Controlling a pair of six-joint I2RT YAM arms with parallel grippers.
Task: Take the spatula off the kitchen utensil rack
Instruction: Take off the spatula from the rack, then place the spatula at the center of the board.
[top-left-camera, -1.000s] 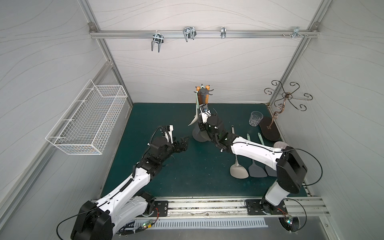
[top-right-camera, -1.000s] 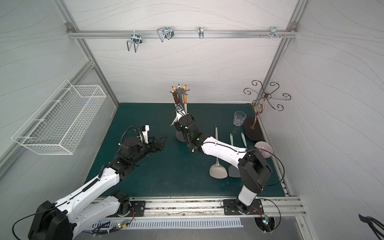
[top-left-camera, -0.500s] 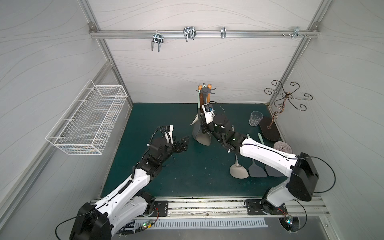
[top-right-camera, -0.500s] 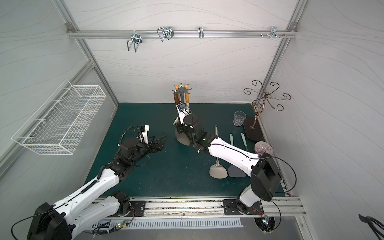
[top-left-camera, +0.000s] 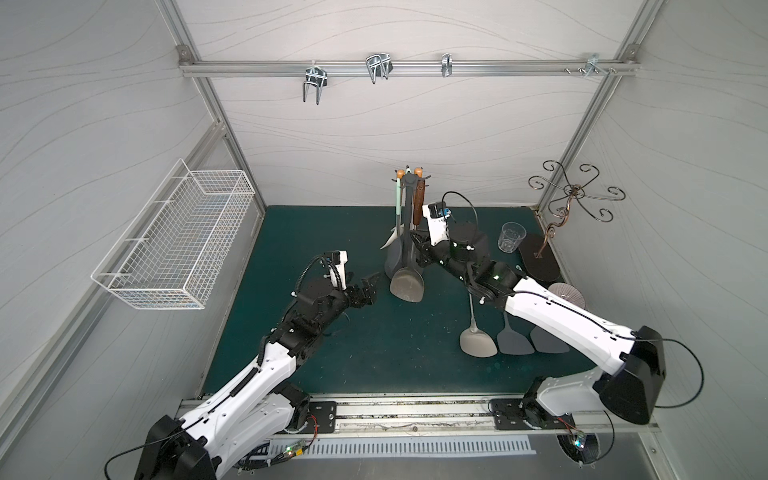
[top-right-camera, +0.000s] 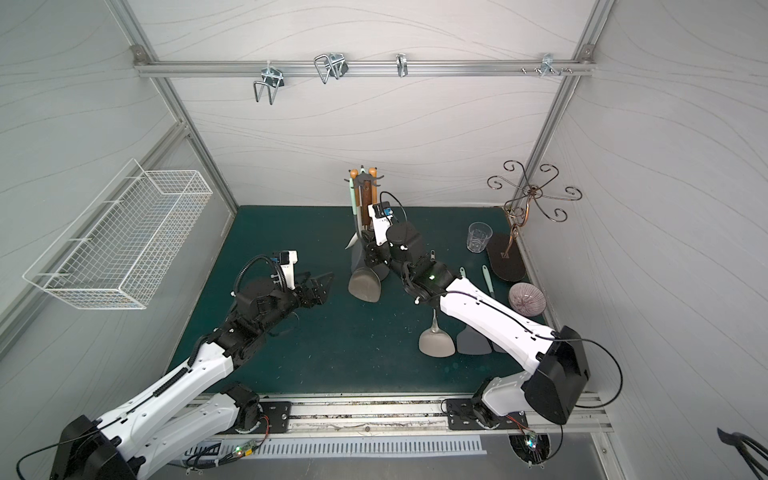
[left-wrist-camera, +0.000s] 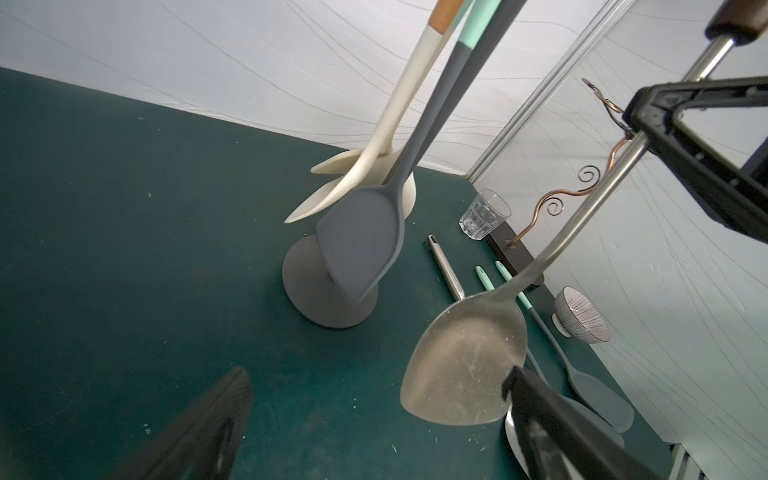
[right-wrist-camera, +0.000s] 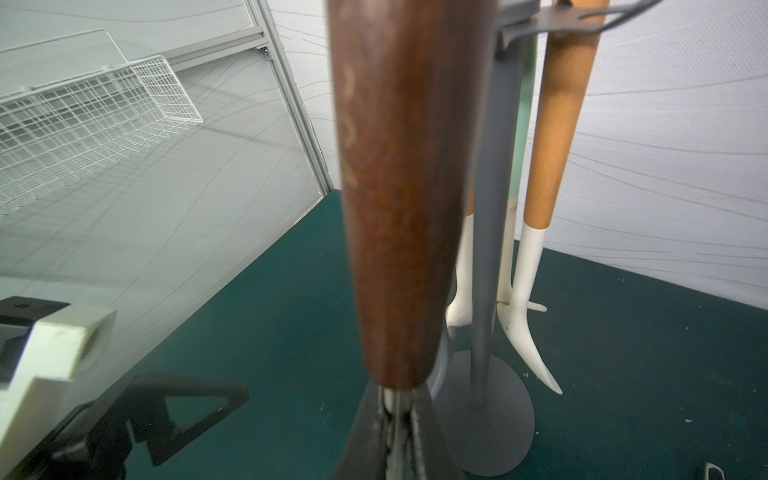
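Clamping the steel-bladed, dark-wood-handled spatula (top-left-camera: 406, 282) by its shaft, right gripper (right-wrist-camera: 397, 415) sits beside the kitchen utensil rack (right-wrist-camera: 490, 208) near the green mat's (top-left-camera: 316, 249) back edge; left gripper (top-left-camera: 370, 289) gapes wide; white walls (top-left-camera: 374, 137) surround.

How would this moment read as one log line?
right tool: shut on spatula shaft | handle top by rack crown, unhooking unclear | left tool: open, empty, near rack
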